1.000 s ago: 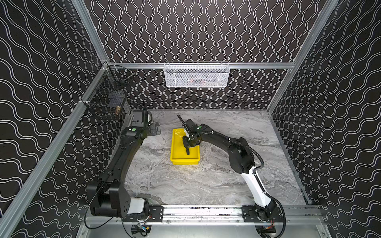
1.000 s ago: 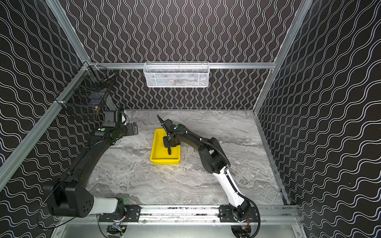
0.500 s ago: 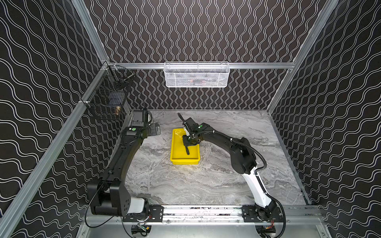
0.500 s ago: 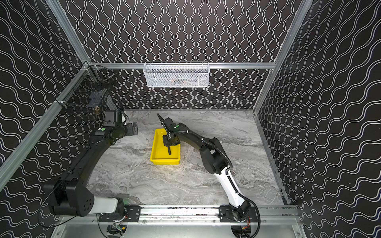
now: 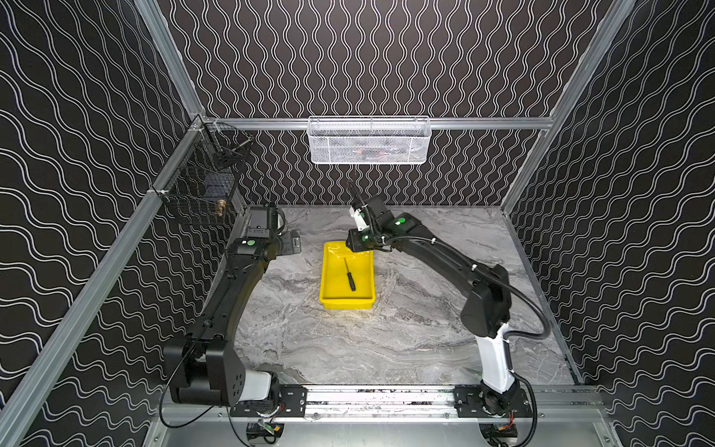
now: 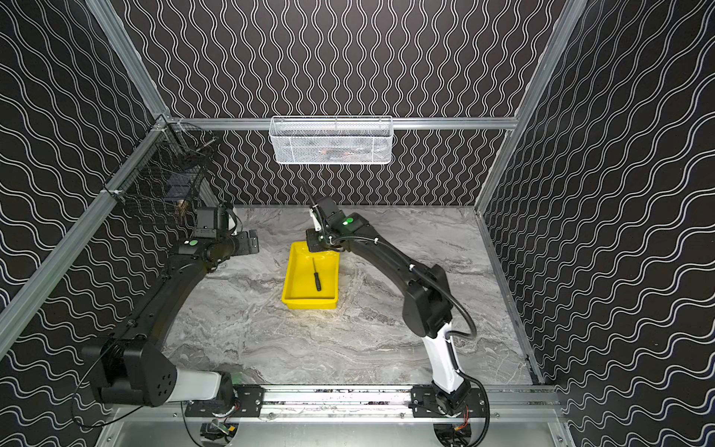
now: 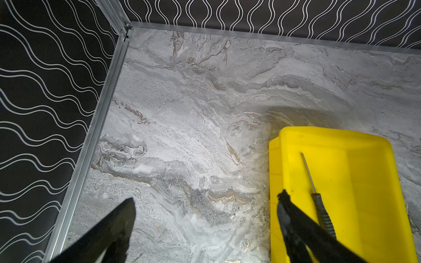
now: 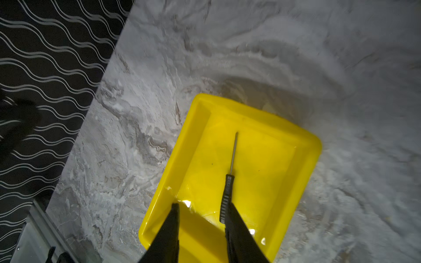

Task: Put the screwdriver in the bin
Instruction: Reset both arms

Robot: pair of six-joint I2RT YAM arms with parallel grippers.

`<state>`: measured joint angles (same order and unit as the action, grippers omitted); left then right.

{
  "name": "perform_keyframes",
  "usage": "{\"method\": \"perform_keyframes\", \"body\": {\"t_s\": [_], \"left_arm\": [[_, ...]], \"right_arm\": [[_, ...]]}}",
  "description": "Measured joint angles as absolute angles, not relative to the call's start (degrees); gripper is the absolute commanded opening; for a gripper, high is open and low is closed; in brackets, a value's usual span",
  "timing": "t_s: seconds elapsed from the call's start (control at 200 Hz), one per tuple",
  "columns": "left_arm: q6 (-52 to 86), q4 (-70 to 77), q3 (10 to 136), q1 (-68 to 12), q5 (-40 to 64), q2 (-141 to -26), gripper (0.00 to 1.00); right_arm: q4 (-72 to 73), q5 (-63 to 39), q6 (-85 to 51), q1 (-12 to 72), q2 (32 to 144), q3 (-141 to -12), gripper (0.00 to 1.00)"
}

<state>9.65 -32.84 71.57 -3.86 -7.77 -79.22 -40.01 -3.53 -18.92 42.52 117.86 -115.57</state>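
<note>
Grey marbled bench (image 5: 348, 348) carrying shallow bright yellow plastic bin (image 5: 346, 303) within both arms' reach. Right arm (image 5: 437, 251): jaws narrowly parted, empty, over bin's far end. Left arm (image 5: 236, 286): jaws wide, idle nearby. Slim black-handled screwdriver (image 5: 350, 276) flat inside bin, placement judged done.

Chg 1: right hand (image 8: 202, 206) jaws now parted; hand withdrawn from bin (image 5: 336, 284) centre toward bench far edge. Chg 2: screwdriver (image 5: 350, 275) released, now flat on bin floor.
</note>
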Motion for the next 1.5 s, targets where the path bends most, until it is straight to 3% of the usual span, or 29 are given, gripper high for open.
{"method": "perform_keyframes", "body": {"t_s": [0.455, 0.756, 0.911, 1.161, 1.501], "left_arm": [[9.6, -32.7, 71.5, -3.9, -7.2, -79.0, 0.99], [9.6, -32.5, 70.9, -3.9, -6.7, -78.8, 0.99], [9.6, -31.4, 70.0, -3.9, -5.5, -77.6, 0.99], [8.3, -27.4, 65.9, -3.9, -5.5, -73.4, 0.99], [8.2, -20.3, 62.8, -3.8, -2.9, -70.2, 0.99]], "right_arm": [[-33.9, -3.4, -16.3, 29.3, 97.7, -95.9, 0.38], [-31.0, -2.8, -15.3, 19.2, 86.9, -81.9, 0.48], [-30.1, -3.6, -14.3, 14.3, 82.9, -76.8, 0.54], [-25.7, -3.7, -13.5, 6.1, 75.9, -67.6, 0.75], [-21.8, -4.4, -13.7, 1.1, 72.0, -62.6, 0.87]]}}
